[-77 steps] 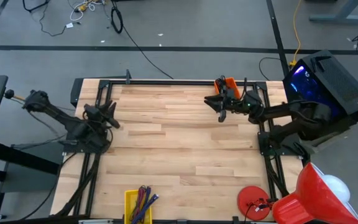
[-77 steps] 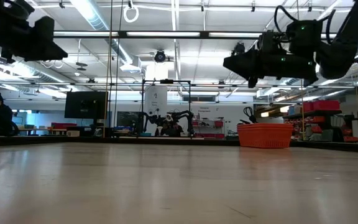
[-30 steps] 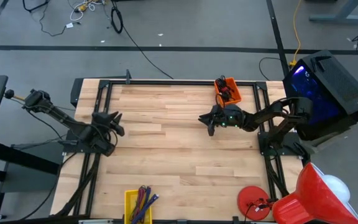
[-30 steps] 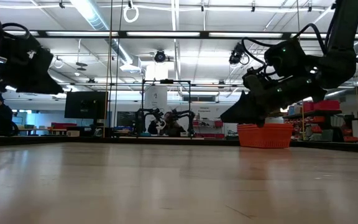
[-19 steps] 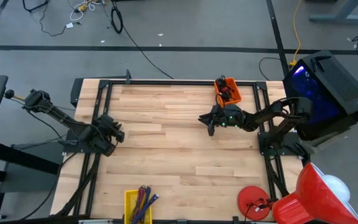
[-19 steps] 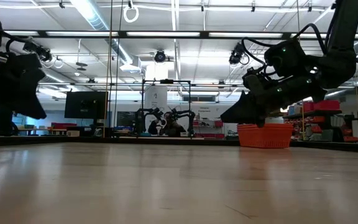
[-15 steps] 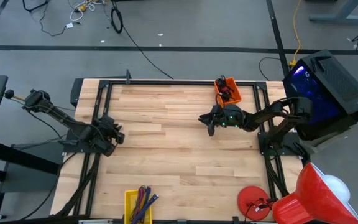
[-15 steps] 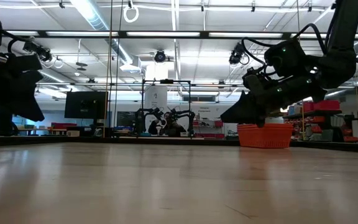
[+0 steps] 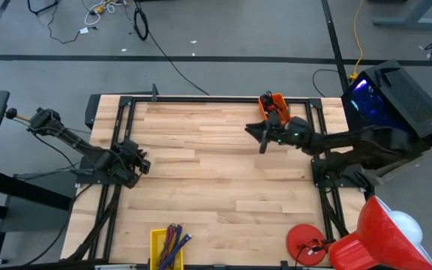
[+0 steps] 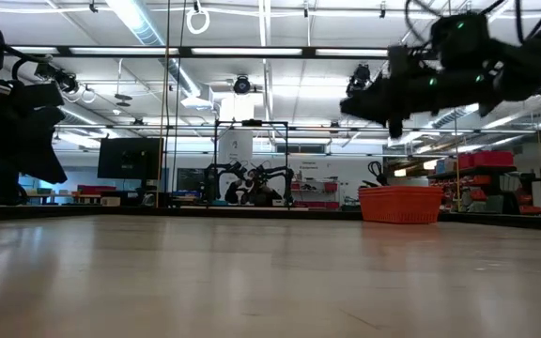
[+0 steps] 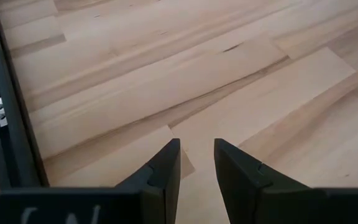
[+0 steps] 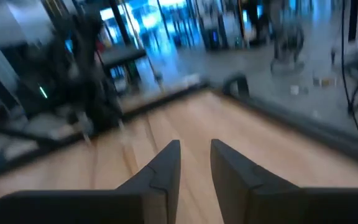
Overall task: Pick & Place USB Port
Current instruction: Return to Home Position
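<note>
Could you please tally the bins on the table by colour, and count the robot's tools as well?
Yellow bin: 1
Orange bin: 1
Tools: 2, the left tool and the right tool
Total: 4

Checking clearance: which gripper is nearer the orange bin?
Right. The right gripper hovers just beside the orange bin; the left gripper sits across the table, near its left edge.
</note>
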`<act>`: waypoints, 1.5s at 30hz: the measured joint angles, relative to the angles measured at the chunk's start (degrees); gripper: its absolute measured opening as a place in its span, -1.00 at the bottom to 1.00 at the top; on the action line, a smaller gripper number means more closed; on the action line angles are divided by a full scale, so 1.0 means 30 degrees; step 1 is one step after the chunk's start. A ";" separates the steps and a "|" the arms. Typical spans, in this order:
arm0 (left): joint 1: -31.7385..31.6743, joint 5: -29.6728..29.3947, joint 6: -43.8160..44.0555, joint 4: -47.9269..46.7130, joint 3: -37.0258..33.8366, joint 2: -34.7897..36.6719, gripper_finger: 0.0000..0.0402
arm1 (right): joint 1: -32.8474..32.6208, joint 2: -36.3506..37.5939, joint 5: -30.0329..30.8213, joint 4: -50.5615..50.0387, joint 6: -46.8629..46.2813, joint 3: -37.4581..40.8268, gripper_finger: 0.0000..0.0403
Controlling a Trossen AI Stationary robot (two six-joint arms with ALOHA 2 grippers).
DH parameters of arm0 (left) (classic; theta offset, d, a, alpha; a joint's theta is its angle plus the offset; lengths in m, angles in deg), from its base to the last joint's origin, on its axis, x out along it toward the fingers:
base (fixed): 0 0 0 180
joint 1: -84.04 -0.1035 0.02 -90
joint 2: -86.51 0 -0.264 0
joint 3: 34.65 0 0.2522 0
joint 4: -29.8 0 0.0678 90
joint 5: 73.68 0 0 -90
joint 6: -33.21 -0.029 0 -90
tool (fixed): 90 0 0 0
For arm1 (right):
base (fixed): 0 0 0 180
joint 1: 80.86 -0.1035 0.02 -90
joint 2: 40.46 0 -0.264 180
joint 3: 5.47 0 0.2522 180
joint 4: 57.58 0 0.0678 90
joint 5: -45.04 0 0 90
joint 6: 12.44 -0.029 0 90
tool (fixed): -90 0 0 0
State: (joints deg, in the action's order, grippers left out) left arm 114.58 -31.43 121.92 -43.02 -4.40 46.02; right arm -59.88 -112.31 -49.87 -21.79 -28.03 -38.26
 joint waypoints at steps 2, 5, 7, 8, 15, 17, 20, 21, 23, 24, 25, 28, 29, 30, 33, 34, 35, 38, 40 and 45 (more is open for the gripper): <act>0.0000 0.0007 -0.0002 -0.0010 0.0000 0.0513 -0.48 | 0.0000 0.1463 -0.0004 0.0006 0.0005 0.0000 -0.55; 0.0000 0.0007 0.0000 0.0000 0.0000 0.1789 -0.49 | -0.0007 0.3671 -0.0008 0.0032 0.0006 0.0000 -0.55; 0.0000 0.0015 0.0002 0.0004 0.0000 0.2803 -0.48 | -0.0007 0.4994 -0.0008 0.0076 0.0000 0.0000 -0.55; 0.0000 0.0007 0.0007 0.0004 0.0000 0.3251 -0.49 | -0.0007 0.5622 -0.0008 0.0035 0.0000 0.0000 -0.55; -0.0535 0.0015 0.0007 0.0012 0.0000 0.6154 -0.48 | -0.0021 0.9578 -0.0008 0.0004 0.0007 0.0000 -0.55; -0.1058 0.0015 0.0007 0.0026 0.0000 0.6965 -0.48 | -0.0022 1.0564 -0.0008 0.0010 0.0007 0.0000 -0.55; -0.2127 0.0036 0.0007 0.0029 -0.0007 0.7986 -0.48 | -0.0022 1.1951 -0.0008 0.0019 0.0007 0.0023 -0.55; -0.2558 0.0036 0.0007 0.0033 -0.0007 0.8265 -0.48 | -0.0022 1.2395 -0.0008 0.0082 0.0007 0.0109 -0.55; -0.3374 0.0036 0.0007 0.0041 -0.0007 0.8727 -0.48 | -0.0022 1.3281 -0.0008 0.0083 0.0007 0.0456 -0.55; -0.3803 0.0036 0.0013 0.0039 -0.0007 0.8985 -0.48 | -0.0022 1.3754 -0.0008 0.0108 0.0007 0.0708 -0.55; -0.4201 0.0029 0.0015 0.0041 -0.0007 0.9180 -0.48 | -0.0022 1.4288 -0.0008 0.0205 0.0007 0.1025 -0.55; -0.5398 0.0029 0.0015 0.0048 -0.0015 0.9662 -0.48 | -0.0073 1.5971 -0.0096 0.0608 0.0007 0.2218 -0.55; -0.5812 0.0029 0.0015 0.0048 -0.0015 0.9801 -0.48 | -0.0080 1.6547 -0.0096 0.0685 0.0007 0.2683 -0.55; -0.6211 0.0022 0.0022 0.0048 -0.0015 0.9915 -0.49 | -0.0080 1.7132 -0.0103 0.0689 0.0013 0.3182 -0.55; -0.7454 0.0017 0.0032 0.0061 -0.0015 1.0126 -0.48 | -0.0180 1.8610 -0.0148 0.0594 0.0007 0.4721 -0.55; -0.7867 0.0022 0.0036 0.0063 -0.0015 1.0187 -0.48 | -0.0273 1.9081 -0.0157 0.0581 0.0009 0.5237 -0.55; -0.8294 0.0022 0.0036 0.0063 -0.0015 1.0251 -0.48 | -0.0392 1.9562 -0.0163 0.0596 0.0007 0.5765 -0.55; -0.9516 0.0024 0.0040 0.0066 -0.0022 1.0493 -0.49 | -0.0716 2.1158 -0.0236 -0.2478 0.0007 0.5952 -0.55; -1.0364 0.0019 0.0036 0.0114 -0.0022 1.0728 -0.48 | -0.0910 2.2351 -0.0200 -0.4677 0.0007 0.5960 -0.55; -1.2499 0.0029 0.0029 0.0177 -0.0022 1.1929 -0.48 | -0.1682 2.3945 0.0286 -0.7757 0.0013 0.6105 -0.55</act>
State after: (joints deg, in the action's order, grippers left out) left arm 77.08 -31.34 122.00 -42.49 -4.47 81.81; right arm -64.93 -40.47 -49.01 -45.07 -27.99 -19.94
